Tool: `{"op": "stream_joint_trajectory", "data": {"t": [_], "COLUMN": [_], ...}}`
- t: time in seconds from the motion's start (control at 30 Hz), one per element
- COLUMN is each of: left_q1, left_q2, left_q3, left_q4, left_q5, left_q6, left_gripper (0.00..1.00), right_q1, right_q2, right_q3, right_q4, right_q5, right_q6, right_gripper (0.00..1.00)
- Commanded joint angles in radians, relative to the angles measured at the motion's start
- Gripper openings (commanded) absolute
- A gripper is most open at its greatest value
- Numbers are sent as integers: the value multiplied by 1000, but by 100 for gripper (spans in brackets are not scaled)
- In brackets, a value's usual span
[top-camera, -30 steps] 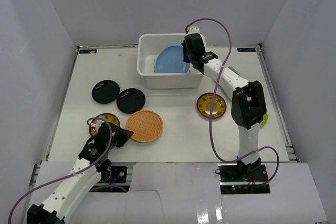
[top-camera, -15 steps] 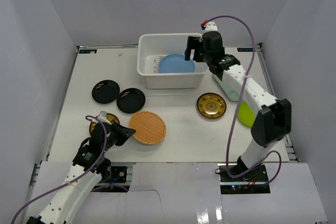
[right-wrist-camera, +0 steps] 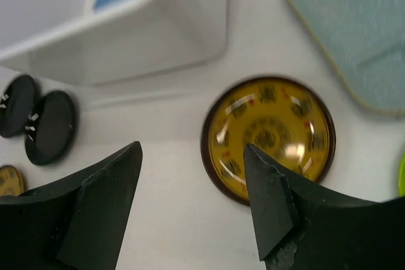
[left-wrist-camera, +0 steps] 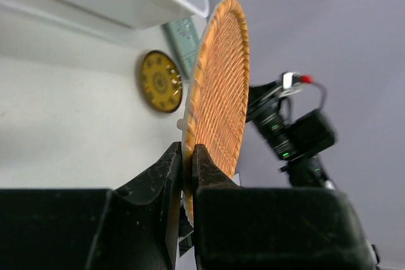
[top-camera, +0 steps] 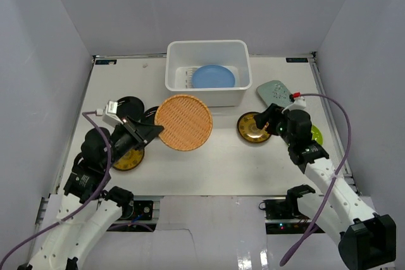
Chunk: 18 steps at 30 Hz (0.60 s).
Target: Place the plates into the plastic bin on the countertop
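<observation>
My left gripper [top-camera: 152, 135] is shut on the rim of the round woven tan plate [top-camera: 183, 122], holding it tilted above the countertop [top-camera: 215, 164] just in front of the white plastic bin [top-camera: 171, 83]. In the left wrist view the woven plate [left-wrist-camera: 218, 93] stands edge-on between the closed fingers [left-wrist-camera: 164, 175]. A light blue plate [top-camera: 213, 76] lies inside the bin. My right gripper [top-camera: 269, 122] is open over a gold-centred plate [right-wrist-camera: 269, 134]; its right fingertip [right-wrist-camera: 266, 181] hangs above that plate and holds nothing.
Two black plates [top-camera: 130, 102] [right-wrist-camera: 50, 124] lie left of the bin. Another gold-centred plate [top-camera: 126, 157] sits under my left arm. A pale green oblong plate [top-camera: 275, 91] and a lime green plate [top-camera: 315, 135] lie on the right. Grey walls enclose the table.
My left gripper lifted the woven plate off the table and toward the bin. My right gripper opened, left the blue plate in the bin and drew back down over the gold-centred plate.
</observation>
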State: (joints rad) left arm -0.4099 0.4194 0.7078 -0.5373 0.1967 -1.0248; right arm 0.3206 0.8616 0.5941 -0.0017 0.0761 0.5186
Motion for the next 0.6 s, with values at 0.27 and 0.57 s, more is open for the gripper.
{"op": "stream_joint_trajectory", "data": {"t": [0.27,0.57], "left_q1": [2,20], "left_q2": [752,1281], "left_q3": [471,804], "left_q4": [490,527], "left_q5": [61,20], "left_q6": [109,173], "left_gripper": [0,0], "right_q1": [1,3], "right_q2": [-219,-294], "right_q3": [-269,-296], "right_q4": [46,-55], "right_q5": [-226,-202], "right_q6": [123,110], "right_gripper": [68,72]}}
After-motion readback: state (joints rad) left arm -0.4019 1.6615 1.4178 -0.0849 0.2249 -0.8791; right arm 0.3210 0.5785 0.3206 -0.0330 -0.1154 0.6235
